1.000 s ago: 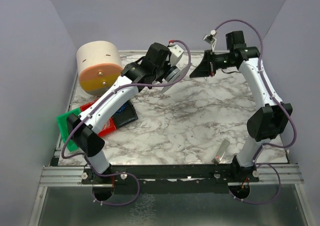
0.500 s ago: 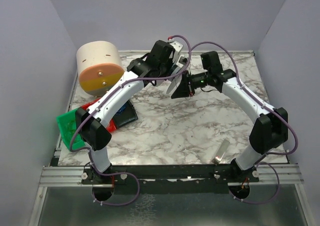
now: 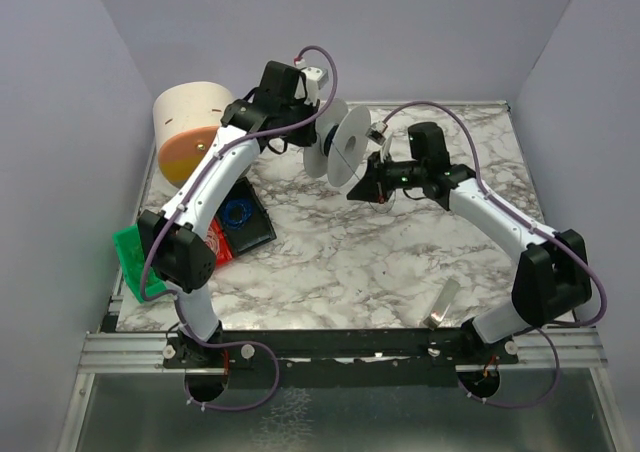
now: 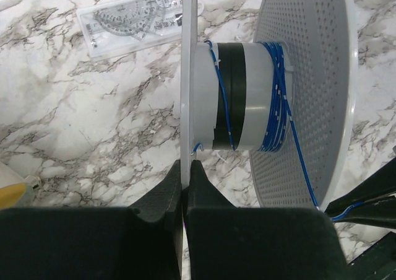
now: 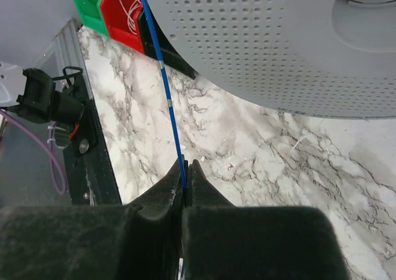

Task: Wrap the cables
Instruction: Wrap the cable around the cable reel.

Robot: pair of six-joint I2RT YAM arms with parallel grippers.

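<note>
Two closed grips to mind: hold left gripper [image 4: 185, 166] clamped shut on the thin spool flange [image 4: 189, 57], and right gripper [image 5: 187, 166] pinched on the blue cable [image 5: 166, 100], feeding it taut onto the hub [image 4: 247, 94] beside the turns already wound. Look to left wrist view for those turns; expect from right wrist view only the perforated flange [image 5: 247, 38] and the stretched line.

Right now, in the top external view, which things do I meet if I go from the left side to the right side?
green bin → blue coil → white spool → clear plastic strip
</note>
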